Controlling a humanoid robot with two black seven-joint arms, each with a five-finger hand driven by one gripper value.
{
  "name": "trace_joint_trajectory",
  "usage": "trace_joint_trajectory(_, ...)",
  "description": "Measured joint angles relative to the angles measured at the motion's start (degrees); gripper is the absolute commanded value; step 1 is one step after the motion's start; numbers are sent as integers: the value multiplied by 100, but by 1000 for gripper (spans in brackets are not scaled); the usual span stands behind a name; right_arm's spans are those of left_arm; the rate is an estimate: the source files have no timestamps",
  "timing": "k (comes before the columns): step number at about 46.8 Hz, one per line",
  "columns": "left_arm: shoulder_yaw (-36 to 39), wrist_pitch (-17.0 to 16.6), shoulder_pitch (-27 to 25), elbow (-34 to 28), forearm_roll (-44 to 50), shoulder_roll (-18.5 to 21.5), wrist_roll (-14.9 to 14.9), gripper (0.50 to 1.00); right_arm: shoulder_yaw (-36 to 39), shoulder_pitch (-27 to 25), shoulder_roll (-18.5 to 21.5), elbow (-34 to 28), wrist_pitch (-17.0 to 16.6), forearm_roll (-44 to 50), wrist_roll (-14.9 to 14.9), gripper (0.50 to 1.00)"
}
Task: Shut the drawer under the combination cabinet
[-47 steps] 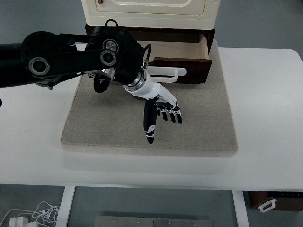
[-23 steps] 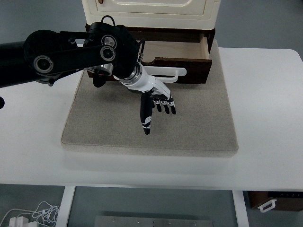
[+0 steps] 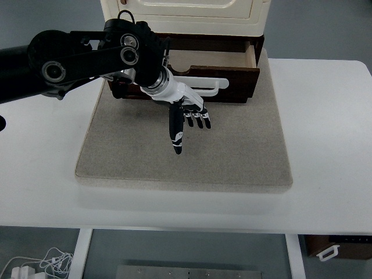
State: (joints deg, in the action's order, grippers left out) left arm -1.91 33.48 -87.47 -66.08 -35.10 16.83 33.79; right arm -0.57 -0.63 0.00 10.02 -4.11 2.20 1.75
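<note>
Drawer open, hand before it

Surface [image 3: 325, 145] carries a mat [image 3: 232, 151] mid-frame. Above it the left hand [image 3: 185, 113] hangs, fingers [image 3: 176, 136] spread, holding nothing. Beyond, upper centre, the drawer [image 3: 221, 72] stands pulled out under the cabinet [image 3: 186, 14].

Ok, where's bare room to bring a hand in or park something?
Free: the grey mat right of and in front of the left hand, and the white table right of the mat. Crowded: the left arm crosses the open drawer.
</note>
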Motion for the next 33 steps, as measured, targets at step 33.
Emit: trace_joint_trajectory(33,-98,-1,72,973,-86,-284,-57,996,-3,-5,0,0,0,0,1,952)
